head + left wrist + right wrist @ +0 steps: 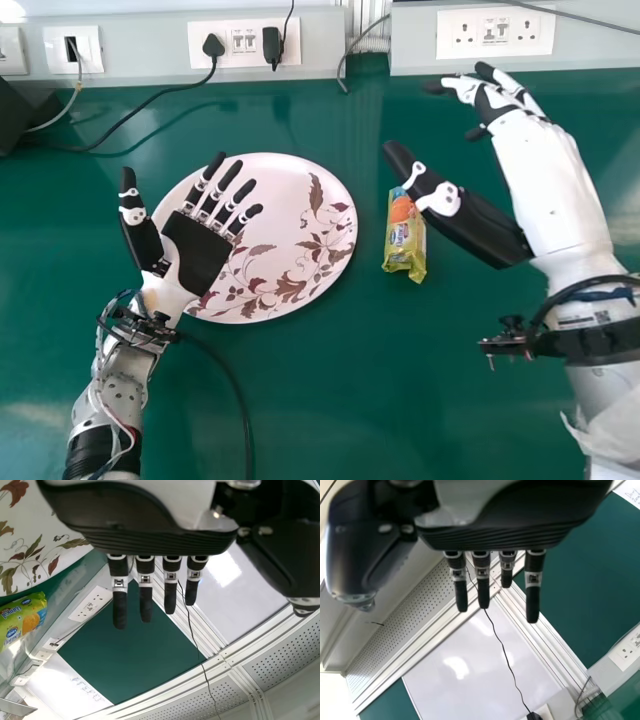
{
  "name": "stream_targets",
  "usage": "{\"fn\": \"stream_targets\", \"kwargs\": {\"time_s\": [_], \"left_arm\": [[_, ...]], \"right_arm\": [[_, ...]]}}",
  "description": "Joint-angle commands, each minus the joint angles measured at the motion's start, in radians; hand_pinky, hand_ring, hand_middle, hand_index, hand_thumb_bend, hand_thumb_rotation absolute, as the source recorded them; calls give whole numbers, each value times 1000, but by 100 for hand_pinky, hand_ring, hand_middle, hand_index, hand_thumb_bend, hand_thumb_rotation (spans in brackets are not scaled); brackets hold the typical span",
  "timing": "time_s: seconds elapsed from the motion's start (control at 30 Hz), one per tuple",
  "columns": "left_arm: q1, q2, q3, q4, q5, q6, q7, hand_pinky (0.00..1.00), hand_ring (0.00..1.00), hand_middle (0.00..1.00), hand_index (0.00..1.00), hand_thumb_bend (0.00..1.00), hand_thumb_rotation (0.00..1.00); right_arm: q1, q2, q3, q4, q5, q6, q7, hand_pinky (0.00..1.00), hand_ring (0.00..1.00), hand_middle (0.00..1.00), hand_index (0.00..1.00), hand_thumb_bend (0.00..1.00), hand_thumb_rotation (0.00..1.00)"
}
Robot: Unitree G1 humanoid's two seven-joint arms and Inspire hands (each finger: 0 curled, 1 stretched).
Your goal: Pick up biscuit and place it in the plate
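The yellow-green plastic biscuit packet lay on the green bench, just left of the black-and-white right hand, clearly the nearer one; the wrapper's long axis ran away from the robot. I counted one packet, one round, white floral plate, two hands, fingers spread, pinching nothing.

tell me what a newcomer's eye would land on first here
Probably the big leaf-patterned plate on the green table, with the robot's open left hand palm up over its left side. Next, the bright yellow-green biscuit packet between plate and right hand.
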Motion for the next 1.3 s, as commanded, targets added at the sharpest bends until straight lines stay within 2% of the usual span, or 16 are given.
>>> {"fn": "stream_targets", "kwargs": {"time_s": [0.0,0.27,0.67,0.87,1.1,1.27], "left_arm": [[12,2,-2,-6,4,-3,-14,61,79,89,93,100,67],[6,4,1,4,1,5,-19,60,79,88,95,100,63],[5,-4,1,3,4,-6,-14,68,83,91,97,100,56],[2,-2,4,10,-6,5,-25,72,84,91,97,100,56],[-4,2,3,22,-1,2,-32,74,84,92,98,100,61],[-8,6,2,29,4,-2,-36,76,84,92,97,100,60]], "right_arm": [[-13,-9,5,6,-2,-3,6,61,80,90,85,87,44],[-31,5,25,13,-49,29,19,63,82,91,86,88,48],[-38,-7,29,20,-79,41,37,64,84,94,89,93,51],[-40,-9,41,29,-149,45,41,66,86,95,90,95,51],[-45,-17,44,57,-211,26,32,68,88,97,90,98,52],[-47,-19,48,73,-247,29,37,69,89,97,90,99,52]]}}
